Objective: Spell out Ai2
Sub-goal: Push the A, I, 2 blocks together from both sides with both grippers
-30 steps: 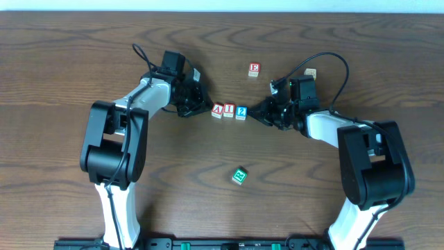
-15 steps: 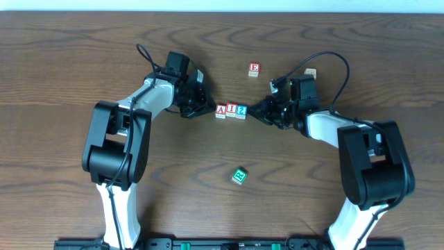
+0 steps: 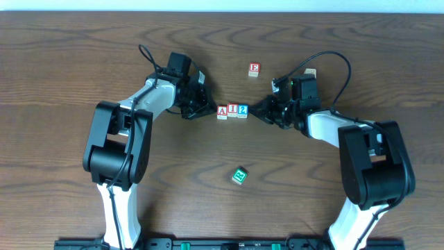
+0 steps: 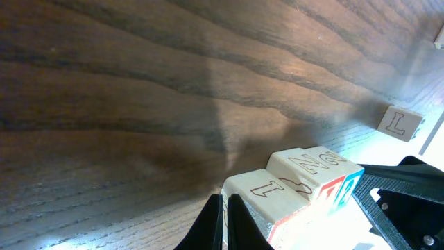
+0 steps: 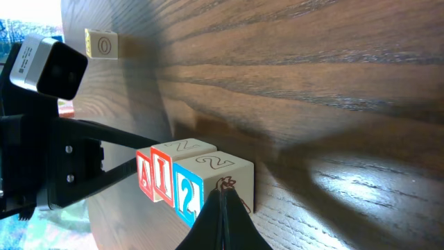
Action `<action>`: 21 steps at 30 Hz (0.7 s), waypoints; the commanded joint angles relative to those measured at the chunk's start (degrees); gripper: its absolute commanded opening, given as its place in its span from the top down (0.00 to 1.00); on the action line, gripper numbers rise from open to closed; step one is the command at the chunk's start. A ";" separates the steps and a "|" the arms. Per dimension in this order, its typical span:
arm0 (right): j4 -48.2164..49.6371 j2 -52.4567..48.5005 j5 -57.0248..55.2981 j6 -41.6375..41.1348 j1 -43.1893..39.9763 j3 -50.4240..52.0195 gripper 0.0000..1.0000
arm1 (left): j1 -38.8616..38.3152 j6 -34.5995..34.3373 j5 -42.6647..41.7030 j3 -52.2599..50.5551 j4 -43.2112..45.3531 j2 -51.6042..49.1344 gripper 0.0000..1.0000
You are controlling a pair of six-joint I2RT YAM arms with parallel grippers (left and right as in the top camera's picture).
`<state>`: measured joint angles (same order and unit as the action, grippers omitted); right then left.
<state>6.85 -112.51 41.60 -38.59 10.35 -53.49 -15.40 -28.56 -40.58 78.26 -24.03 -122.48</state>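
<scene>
A cube (image 3: 222, 111), I cube (image 3: 232, 110) and 2 cube (image 3: 243, 110) were seen lined up in one row at mid-counter, faces butted together. The row was read as A-I-2 from the left arm's side to the right arm's side. The order was confirmed in the right wrist view: red A, red I, blue 2, no gap visible. The row looked slightly uneven; the A cube sat a little nearer the arm bases than the I cube.

Left tool (image 3: 210, 109) was positioned at the A end and right tool (image 3: 255, 110) at the 2 end, so the row was bracketed between them. Both tools were closed, fingers pressed together, nothing gripped. In both wrist views the tips were seen at or against the outer cube faces. Actual contact could not be confirmed.

Progress, as judged: the spelling is essentially done, with all three cubes placed, ordered and closed up. Only a clean retreat of both tools is considered left. Risk noted: a tip rubbing an end cube on the way out could twist the row.

Other cubes were found outside the word. The red E cube (image 3: 254, 69) sat further up the counter (image 3: 69, 69), well apart. The green cube (image 3: 239, 176) sat nearer the arm bases, well apart. The L cube (image 4: 400, 123) lay beyond the row in the left wrist view.
</scene>
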 commanded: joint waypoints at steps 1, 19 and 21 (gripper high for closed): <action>0.24 -0.68 0.59 -0.37 -0.42 -0.09 0.99 | -0.39 -0.39 -0.96 -0.55 -0.37 -0.87 0.94; -0.02 -0.66 0.66 -0.31 -2.29 -0.09 0.99 | 0.44 0.37 4.20 -0.50 -0.74 -0.79 0.94; 0.00 -0.63 0.68 -0.31 -3.39 -0.09 0.99 | 1.36 1.42 4.22 -0.31 -0.79 -0.57 0.94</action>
<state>6.87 -112.51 41.78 -38.57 8.73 -53.49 -15.25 -28.42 -37.54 78.26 -24.97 -122.48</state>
